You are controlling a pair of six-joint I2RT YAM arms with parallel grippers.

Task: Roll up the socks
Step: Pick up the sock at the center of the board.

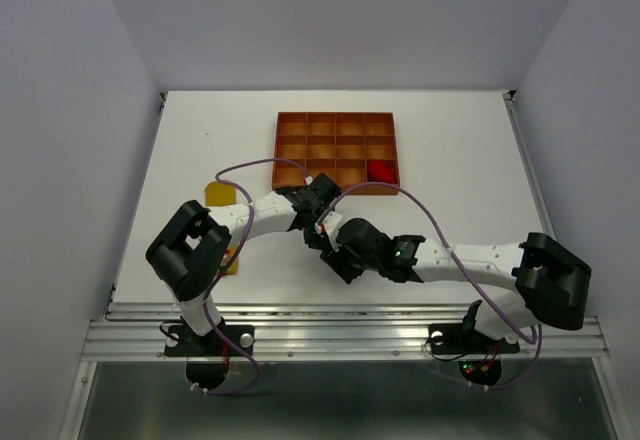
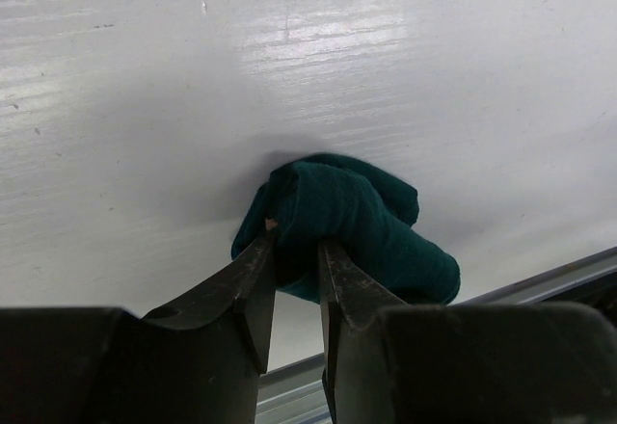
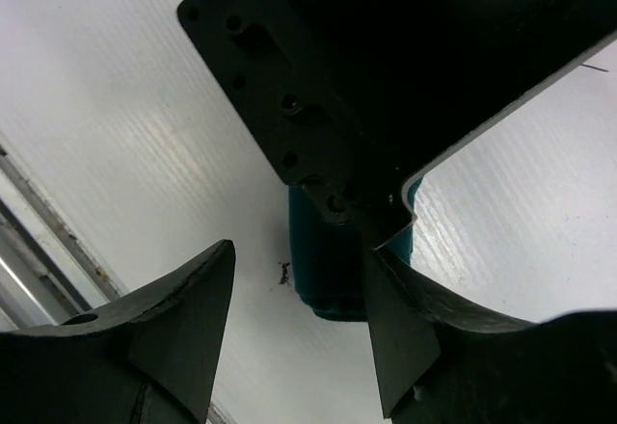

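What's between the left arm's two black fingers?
A fold of the dark teal sock, pinched by the left gripper; the left wrist view shows it.

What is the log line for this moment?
left gripper: shut on teal sock | right gripper: open beside it | red sock: in corner compartment of tray | yellow sock: on table

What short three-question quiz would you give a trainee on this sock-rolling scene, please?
1. True or false: the left hand is shut on the dark teal sock.
2. Where is the red sock? A, on the bare table; B, in a compartment on the right side of the orange-brown compartment tray; C, hanging over the table edge.
3. Fill the blank: the right hand is ___ (open or shut).
Key: 1 true; 2 B; 3 open.
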